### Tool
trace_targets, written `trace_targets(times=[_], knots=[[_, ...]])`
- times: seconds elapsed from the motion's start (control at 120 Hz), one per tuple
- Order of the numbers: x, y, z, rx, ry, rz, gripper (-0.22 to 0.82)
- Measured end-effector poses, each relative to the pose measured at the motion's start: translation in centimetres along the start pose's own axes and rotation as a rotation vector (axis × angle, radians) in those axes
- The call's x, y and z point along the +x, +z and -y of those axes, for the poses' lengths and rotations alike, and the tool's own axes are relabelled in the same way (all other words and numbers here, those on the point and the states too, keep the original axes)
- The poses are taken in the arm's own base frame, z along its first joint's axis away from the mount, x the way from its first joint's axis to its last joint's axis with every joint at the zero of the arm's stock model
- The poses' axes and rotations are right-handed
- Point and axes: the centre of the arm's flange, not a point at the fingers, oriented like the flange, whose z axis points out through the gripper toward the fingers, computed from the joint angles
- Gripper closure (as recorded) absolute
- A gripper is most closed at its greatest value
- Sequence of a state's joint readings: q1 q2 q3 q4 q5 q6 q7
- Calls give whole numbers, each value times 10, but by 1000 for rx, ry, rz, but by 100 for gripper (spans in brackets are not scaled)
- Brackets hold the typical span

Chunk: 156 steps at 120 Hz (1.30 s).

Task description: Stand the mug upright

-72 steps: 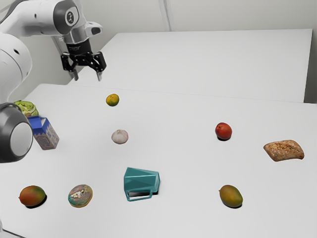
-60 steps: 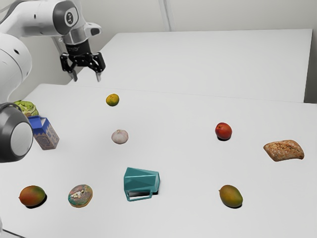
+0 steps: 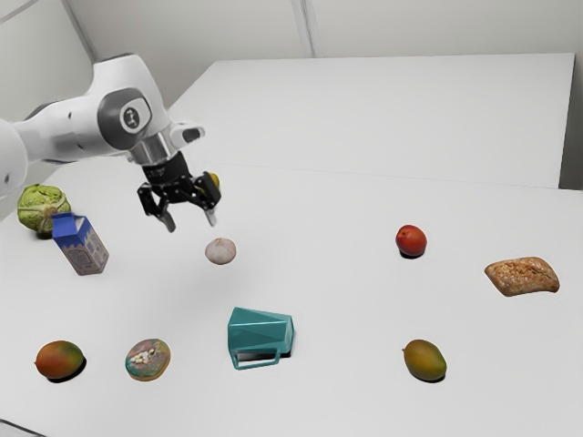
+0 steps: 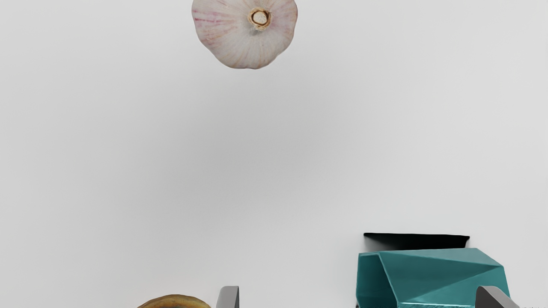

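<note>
Teal faceted mug, one, lying on its side on the white table; our gripper empty, fingers wide apart, above the table near the garlic bulb.
Detail: mouth apparently towards the decorated doughnut, handle on the side away from the garlic bulb. Step in hand, as we judge it: the approach. We should bring the hand over the mug, turn the fingers to straddle its body, and descend clear of handle and doughnut; a centred, level closing should limit rolling. Righting then wants a lift, a tilt base-down and a soft release. Markings: blue-and-white milk carton, printed, illegible to us; arm emblem, likewise unread; mug, no lettering discernible.
</note>
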<state>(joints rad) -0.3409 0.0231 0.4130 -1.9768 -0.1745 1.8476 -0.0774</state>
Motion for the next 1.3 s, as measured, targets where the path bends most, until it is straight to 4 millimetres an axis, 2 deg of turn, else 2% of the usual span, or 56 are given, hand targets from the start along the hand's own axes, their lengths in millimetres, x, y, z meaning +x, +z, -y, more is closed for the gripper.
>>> trace_targets(times=[0.15, 0.358, 0.558, 0.767, 0.942, 1.3], knots=[[-28, 38, -8, -64, -1, -15, 0], [-64, 74, -7, -167, -17, -28, 0], [-80, 118, -3, -250, -41, -12, 0], [-84, 155, -4, -340, -76, -23, 0], [-84, 162, -2, -442, -91, -76, 0], [-100, 185, 3, -623, -75, -126, 0]])
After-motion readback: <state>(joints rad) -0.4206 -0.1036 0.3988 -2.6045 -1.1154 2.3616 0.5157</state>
